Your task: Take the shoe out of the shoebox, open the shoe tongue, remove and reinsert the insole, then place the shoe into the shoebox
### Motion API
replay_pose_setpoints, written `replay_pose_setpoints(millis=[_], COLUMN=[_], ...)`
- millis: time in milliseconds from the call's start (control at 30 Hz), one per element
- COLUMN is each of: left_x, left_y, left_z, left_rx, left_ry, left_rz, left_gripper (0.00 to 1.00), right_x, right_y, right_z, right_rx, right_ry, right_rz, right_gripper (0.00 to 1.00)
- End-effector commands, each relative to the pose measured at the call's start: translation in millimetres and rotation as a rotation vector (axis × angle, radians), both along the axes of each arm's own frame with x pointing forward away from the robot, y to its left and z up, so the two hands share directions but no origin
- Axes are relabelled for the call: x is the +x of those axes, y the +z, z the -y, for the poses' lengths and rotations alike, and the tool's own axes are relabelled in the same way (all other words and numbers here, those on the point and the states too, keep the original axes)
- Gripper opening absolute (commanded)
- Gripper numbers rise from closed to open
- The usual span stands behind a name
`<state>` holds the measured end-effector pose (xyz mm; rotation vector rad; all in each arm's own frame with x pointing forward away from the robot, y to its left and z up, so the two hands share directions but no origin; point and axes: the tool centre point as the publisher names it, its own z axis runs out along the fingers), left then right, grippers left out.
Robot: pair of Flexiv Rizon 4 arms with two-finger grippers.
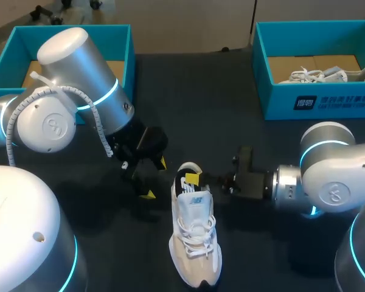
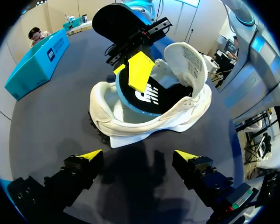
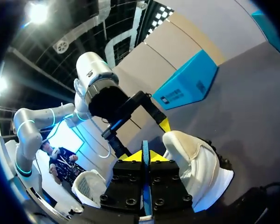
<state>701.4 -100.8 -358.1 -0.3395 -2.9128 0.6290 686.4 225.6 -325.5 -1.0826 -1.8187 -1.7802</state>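
Note:
A white shoe (image 1: 196,243) lies on the dark table, its heel toward the far side and its tongue (image 2: 189,60) pulled up. A black insole with a blue edge (image 2: 147,95) sticks partly out of the heel opening. My right gripper (image 1: 193,178) comes in from the right and is shut on the insole's edge, which shows as a thin blue strip (image 3: 144,186) between its yellow tips. My left gripper (image 1: 156,179) hangs just left of the heel, open with nothing between its fingers (image 2: 91,155). In the right wrist view the left gripper (image 3: 144,112) is just beyond the shoe (image 3: 196,163).
A teal shoebox (image 1: 118,36) stands at the back left, partly behind my left arm. A second teal shoebox (image 1: 316,100) at the back right holds another white shoe (image 1: 322,74).

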Motion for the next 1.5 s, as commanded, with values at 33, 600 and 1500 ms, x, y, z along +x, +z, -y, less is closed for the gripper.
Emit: replay_pose_setpoints(millis=[33,600,1500], left_x=[-1.2,-1.2,-1.2], left_y=[0,0,0], left_z=[-1,-1,-1], left_rx=[0.001,0.001,0.001], left_ry=[0.001,0.001,0.001], left_rz=[0.003,0.003,0.003], left_gripper=[1.0,1.0,1.0], right_x=[-7.4,-8.5,-1.2], right_y=[-11,-4,54], right_z=[0,1,34], right_rx=[0.016,0.008,-0.142], right_ry=[-0.003,-0.013,0.002], right_rz=[-0.012,0.004,0.1], right_gripper=[0.0,0.48,0.8])
